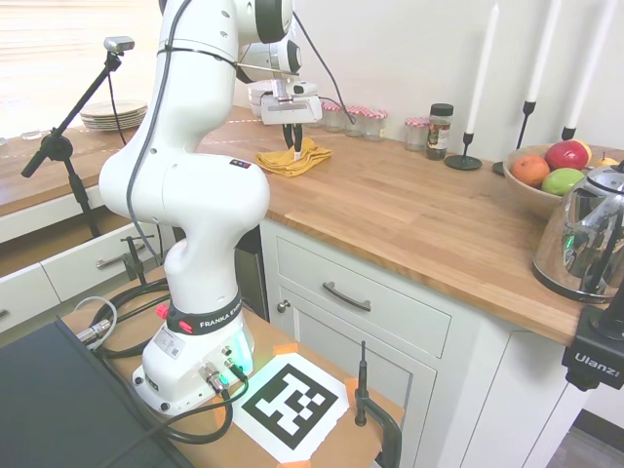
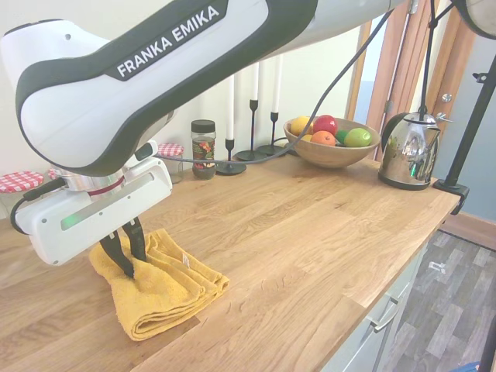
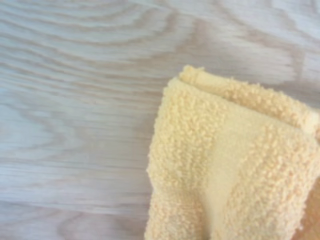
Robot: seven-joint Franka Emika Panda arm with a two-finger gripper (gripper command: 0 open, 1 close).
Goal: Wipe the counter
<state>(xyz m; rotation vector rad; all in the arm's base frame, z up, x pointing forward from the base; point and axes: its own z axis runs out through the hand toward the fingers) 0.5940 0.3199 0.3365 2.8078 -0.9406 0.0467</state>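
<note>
Tabletop (image 1: 419, 210) runs along the white cabinets | yellow cloth (image 2: 167, 287) lies folded on it by the jars | gripper (image 2: 126, 252) fingers pinching its upper folds | soft, light, bunches easily: you should press flat.

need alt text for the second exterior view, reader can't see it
A white robot arm's gripper presses into a folded yellow towel lying on a wooden counter, its fingers closed on a pinch of the cloth. Behind stand red-lidded jars, a spice jar, black candlesticks with white candles, a fruit bowl and a shiny kettle.
</note>
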